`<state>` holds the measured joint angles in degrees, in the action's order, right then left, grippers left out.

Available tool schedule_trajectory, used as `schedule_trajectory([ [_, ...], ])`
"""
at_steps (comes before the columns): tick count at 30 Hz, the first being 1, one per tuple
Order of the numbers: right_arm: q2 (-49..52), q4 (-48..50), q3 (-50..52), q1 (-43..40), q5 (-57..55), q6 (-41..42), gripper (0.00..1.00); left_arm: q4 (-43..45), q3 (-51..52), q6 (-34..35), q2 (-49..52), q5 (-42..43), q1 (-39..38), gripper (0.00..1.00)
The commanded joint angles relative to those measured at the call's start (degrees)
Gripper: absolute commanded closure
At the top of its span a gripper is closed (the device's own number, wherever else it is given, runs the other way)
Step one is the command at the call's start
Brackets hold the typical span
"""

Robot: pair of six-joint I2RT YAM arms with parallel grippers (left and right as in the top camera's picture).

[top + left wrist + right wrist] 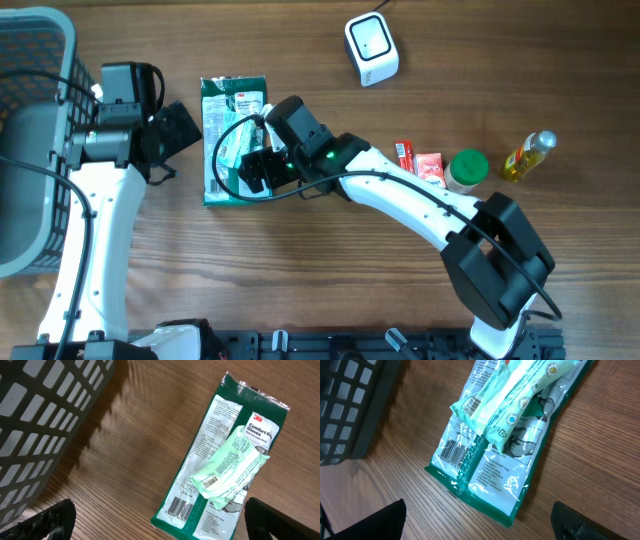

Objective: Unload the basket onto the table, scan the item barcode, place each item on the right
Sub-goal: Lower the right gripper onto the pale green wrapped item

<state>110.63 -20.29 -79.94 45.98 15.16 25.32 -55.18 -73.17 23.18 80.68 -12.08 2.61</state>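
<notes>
Wood table (300, 280) fills the view. Close to the robot, the two arms reach out over it.

The left gripper (178, 130) hangs just beside the big green pack (220, 120), on the side of the grey basket (50, 15). Its fingers are spread wide and hold nothing.

The right gripper (255, 172) hangs over the near end of the pack. Its fingers are spread wide too, with nothing between them. A black wire (214, 160) from this arm loops over the pack and hides a bit of it from above.

The pack lies flat on the table, between the two grippers. It has gloves in it. A small light green packet (230, 467) lies slanted on top and covers part of the print. The pack's barcode (181, 507) is near one corner at the near end, and the small packet does not cover it. The small packet has its own little barcode (212, 481), facing up.

Off to the right side, past the white arm, sit two red packets (418, 160), a jar with a green lid (467, 170) and a yellow bottle (527, 157). They stand close together in a row, well apart from the pack.

Farthest away is the white scanner (371, 48). It sits well apart from the pack, with bare wood between them.
</notes>
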Motion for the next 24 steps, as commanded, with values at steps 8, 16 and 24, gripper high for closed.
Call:
schedule_trajectory([
  [8,0.6,1.3,0.6,0.1,-5.3,3.1,0.06,0.1,0.0,-0.5,0.1,0.1,-0.3,0.00],
  [16,0.7,5.0,0.6,0.1,-10.9,3.8,0.07,0.1,0.0,-0.5,0.1,0.1,-0.3,0.00],
  [24,4.0,7.8,0.6,0.1,-10.8,7.6,0.12,0.1,0.0,-0.5,0.1,0.1,-0.3,0.00],
])
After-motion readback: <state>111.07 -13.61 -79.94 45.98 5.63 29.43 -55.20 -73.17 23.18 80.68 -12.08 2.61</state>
